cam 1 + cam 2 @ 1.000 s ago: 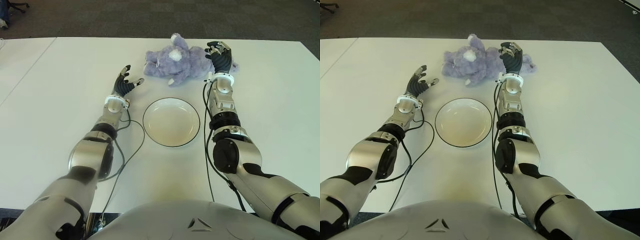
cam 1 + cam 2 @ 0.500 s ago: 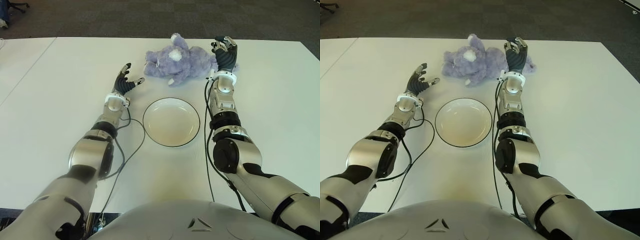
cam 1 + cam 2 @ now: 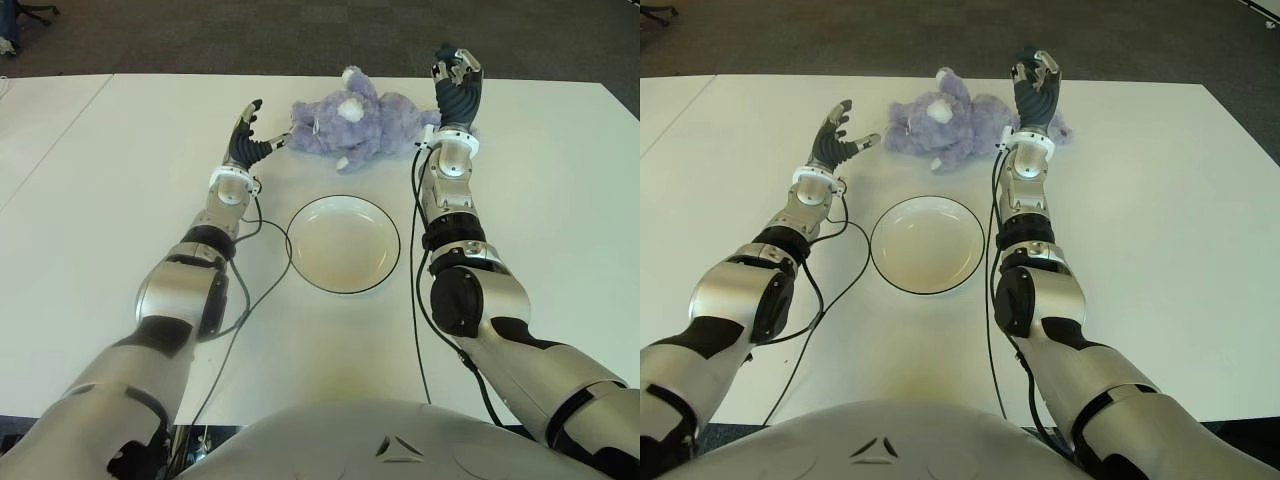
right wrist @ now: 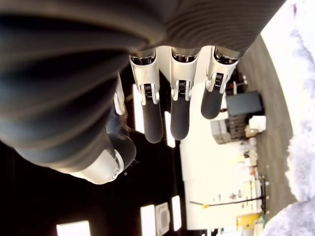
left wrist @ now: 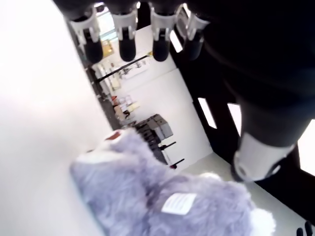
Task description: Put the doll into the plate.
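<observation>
A purple plush doll [image 3: 360, 125] lies on the white table [image 3: 120, 190], beyond a round white plate [image 3: 343, 243] with a dark rim. My left hand [image 3: 250, 135] is just left of the doll, fingers spread, holding nothing; the doll [image 5: 162, 196] fills its wrist view close by. My right hand [image 3: 456, 82] is raised at the doll's right end, fingers extended with nothing between them. In the right wrist view only a purple edge of the doll [image 4: 300, 216] shows.
Black cables [image 3: 262, 290] trail from both wrists across the table beside the plate. The table's far edge [image 3: 200, 76] meets dark carpet just behind the doll.
Both hands have moved up. The left hand is still close to the doll; the right hand is still at its right end. Doll and plate stayed put.
</observation>
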Motion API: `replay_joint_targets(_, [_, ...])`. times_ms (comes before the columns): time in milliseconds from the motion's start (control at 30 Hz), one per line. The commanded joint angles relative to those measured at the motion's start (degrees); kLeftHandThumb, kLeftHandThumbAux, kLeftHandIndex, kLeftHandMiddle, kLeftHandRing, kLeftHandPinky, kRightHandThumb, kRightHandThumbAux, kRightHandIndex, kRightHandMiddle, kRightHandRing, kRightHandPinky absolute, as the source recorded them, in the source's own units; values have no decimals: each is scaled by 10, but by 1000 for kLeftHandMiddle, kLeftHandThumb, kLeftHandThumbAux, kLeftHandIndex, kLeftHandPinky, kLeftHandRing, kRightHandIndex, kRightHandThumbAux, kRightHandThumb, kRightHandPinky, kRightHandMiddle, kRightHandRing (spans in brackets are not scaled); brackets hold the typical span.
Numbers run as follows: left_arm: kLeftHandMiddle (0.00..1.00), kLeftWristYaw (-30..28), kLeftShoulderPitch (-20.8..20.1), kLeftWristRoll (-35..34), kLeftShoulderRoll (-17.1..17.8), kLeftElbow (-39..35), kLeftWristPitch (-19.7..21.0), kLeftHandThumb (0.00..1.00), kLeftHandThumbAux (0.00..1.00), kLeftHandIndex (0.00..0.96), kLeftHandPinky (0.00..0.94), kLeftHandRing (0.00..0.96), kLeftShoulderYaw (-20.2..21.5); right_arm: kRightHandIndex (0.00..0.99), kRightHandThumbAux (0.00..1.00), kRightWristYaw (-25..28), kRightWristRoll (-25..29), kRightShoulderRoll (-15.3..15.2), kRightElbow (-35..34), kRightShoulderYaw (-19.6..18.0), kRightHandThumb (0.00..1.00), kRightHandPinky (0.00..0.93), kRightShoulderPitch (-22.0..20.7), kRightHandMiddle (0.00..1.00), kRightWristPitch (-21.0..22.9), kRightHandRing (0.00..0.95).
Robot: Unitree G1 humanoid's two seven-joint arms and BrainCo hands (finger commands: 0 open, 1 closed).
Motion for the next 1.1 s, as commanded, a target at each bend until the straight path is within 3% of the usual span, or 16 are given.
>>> replay_joint_targets(33, [0,38,-52,54,23,5,-21,100,662,0,0,0,-37,406,734,-37,-16,-75,75,38,690,162,-22,209,-105,170])
replay_joint_targets(233, [0,43,-69,77,34,5,-39,105,646,0,0,0,-56,398,738,-18,-36,-121,121,95,682,132,-32,164,-85,131])
replay_joint_targets(367, [0,34,-73,85,42,2,-54,108,630,0,0,0,-64,396,740,-2,-56,-154,145,139,674,65,-39,147,-67,101])
replay_joint_targets(533, [0,16,-81,87,48,5,-60,113,627,0,0,0,-72,395,742,24,-106,-204,169,211,664,31,-48,123,-46,71])
replay_joint_targets(833, [0,-2,-96,105,60,6,-47,85,584,0,0,0,-88,395,740,2,-201,-262,194,330,660,22,-67,80,-35,37])
replay_joint_targets(867, [0,-4,-99,108,62,6,-44,77,579,0,0,0,-92,211,719,-6,-221,-270,198,351,265,14,-70,64,-29,24])
replay_joint_targets(900, [0,-5,-101,109,63,6,-42,72,569,0,0,0,-94,157,702,-11,-232,-275,200,364,140,9,-72,50,-25,15])
replay_joint_targets(1100, [0,-8,-112,129,67,6,-28,72,553,0,0,0,-114,133,672,-29,-275,-295,212,419,88,8,-79,24,-14,0])
